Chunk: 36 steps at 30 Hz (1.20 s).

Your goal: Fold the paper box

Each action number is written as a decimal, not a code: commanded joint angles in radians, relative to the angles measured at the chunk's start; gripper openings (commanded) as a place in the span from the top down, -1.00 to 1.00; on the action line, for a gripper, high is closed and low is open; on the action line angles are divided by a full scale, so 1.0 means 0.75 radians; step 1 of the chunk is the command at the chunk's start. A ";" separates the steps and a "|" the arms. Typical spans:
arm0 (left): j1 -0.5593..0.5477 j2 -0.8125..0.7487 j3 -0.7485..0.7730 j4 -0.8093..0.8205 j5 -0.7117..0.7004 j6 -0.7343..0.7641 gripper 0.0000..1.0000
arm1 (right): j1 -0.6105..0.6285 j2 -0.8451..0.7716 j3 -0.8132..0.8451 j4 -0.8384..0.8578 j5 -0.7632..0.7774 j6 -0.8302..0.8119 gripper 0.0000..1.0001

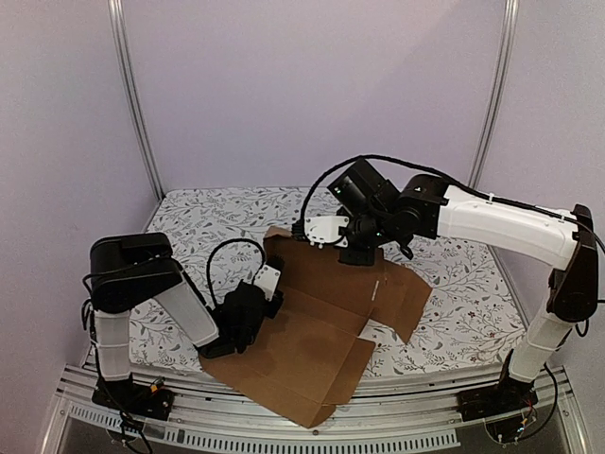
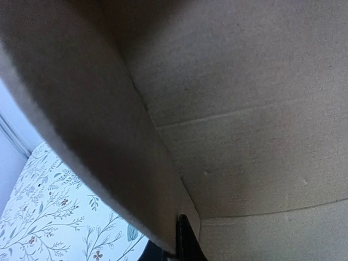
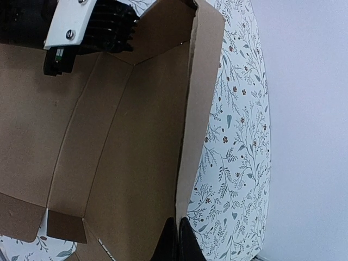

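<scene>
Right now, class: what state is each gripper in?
Left gripper: closed, holding the paper box.
Right gripper: closed, holding the paper box's raised wall.

Matt brown cardboard paper box (image 1: pixel 302 350), soft floral-print cloth table cover (image 1: pixel 468 307)

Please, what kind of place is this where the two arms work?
Probably a robot test booth, not a home: the robot arms are bolted to a metal rail, plain walls enclose the flowered table cover, and a paper box lies on it.

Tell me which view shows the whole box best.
Top external: the box sits nearly whole in frame, flaps spread out. Left wrist shows only a close-up of creased panels; right wrist shows one raised wall and some inner panels.
</scene>
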 commanded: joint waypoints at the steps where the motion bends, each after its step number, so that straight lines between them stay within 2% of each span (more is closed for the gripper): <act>1: -0.065 0.080 0.040 0.123 -0.213 0.219 1.00 | 0.040 0.009 0.018 -0.112 -0.100 0.048 0.98; 5: -0.066 0.023 -0.018 0.126 -0.171 0.184 0.98 | 0.039 0.006 0.040 -0.137 -0.103 0.055 0.96; 11: -0.064 -0.146 -0.135 0.018 0.045 0.100 0.32 | 0.033 -0.041 0.059 -0.151 -0.051 0.031 0.92; 16: -0.059 -0.278 -0.188 -0.112 0.157 0.053 0.03 | 0.017 -0.067 0.059 -0.172 -0.065 0.044 0.83; 21: -0.058 -0.391 -0.206 -0.272 0.225 0.022 -0.11 | 0.009 -0.093 0.057 -0.208 -0.132 0.065 0.71; 28: -0.058 -0.493 -0.238 -0.385 0.276 -0.018 -0.15 | 0.009 -0.088 0.052 -0.231 -0.187 0.077 0.39; 33: -0.073 -0.644 -0.272 -0.542 0.371 -0.055 -0.24 | 0.001 -0.125 0.103 -0.340 -0.319 0.094 0.12; 36: -0.078 -0.805 -0.271 -0.738 0.460 -0.080 -0.32 | -0.036 -0.169 0.157 -0.419 -0.458 0.126 -0.04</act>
